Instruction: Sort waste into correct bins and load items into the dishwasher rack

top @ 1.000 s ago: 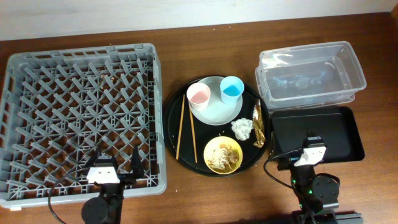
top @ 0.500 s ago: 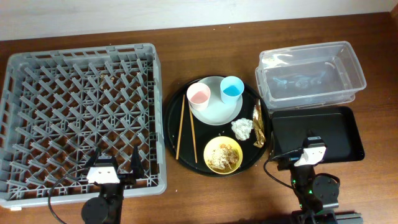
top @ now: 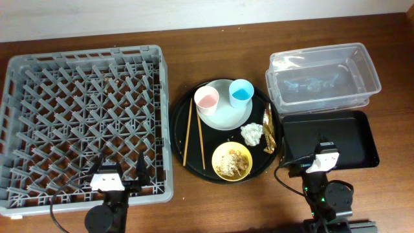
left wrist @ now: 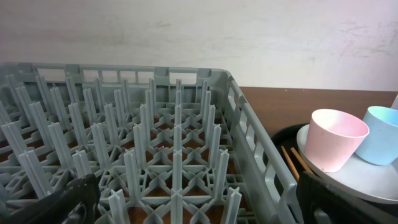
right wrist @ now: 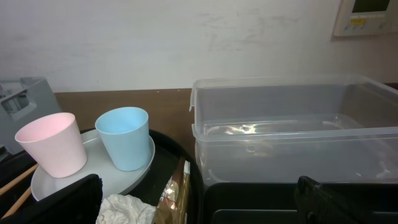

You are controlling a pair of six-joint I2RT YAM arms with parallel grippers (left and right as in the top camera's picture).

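Two empty grippers, jaws wide: left gripper [top: 122, 164] over rack [top: 65, 84]; right gripper [right wrist: 199, 210] over rectangular black tray [top: 352, 133]

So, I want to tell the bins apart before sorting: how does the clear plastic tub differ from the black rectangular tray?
The clear rectangular plastic tub is see-through and tall-walled; the shallow black rectangular tray is opaque and low-rimmed. The tub sits behind, the tray in front. Both are rectangular and similar in footprint.

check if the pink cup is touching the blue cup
Apart. The overhead view shows a strip of white plate between the pink cup and the blue cup; the right wrist view shows the gap too.
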